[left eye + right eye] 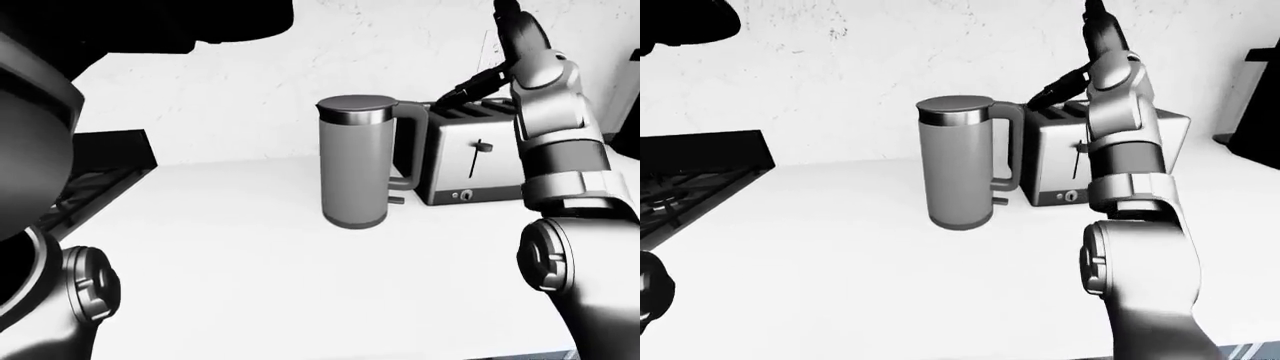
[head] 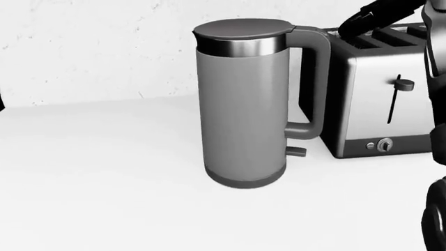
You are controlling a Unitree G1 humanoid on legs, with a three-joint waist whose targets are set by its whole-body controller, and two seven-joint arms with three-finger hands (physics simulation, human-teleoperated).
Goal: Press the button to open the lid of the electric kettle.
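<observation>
Grey electric kettle (image 2: pixel 242 104) upright, lid (image 2: pixel 242 29) closed. Right hand (image 2: pixel 373 15) above toaster, just right of kettle handle (image 2: pixel 317 78), fingers (image 1: pixel 465 87) extended, touching nothing. Approach step; next, lower fingertip onto button at handle top.

The toaster (image 2: pixel 380 99) is cut off at the head view's right edge (its far side unseen).

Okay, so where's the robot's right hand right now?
The right hand is raised near the top right of the left-eye view, its dark fingers above the toaster, just right of the kettle handle.
</observation>
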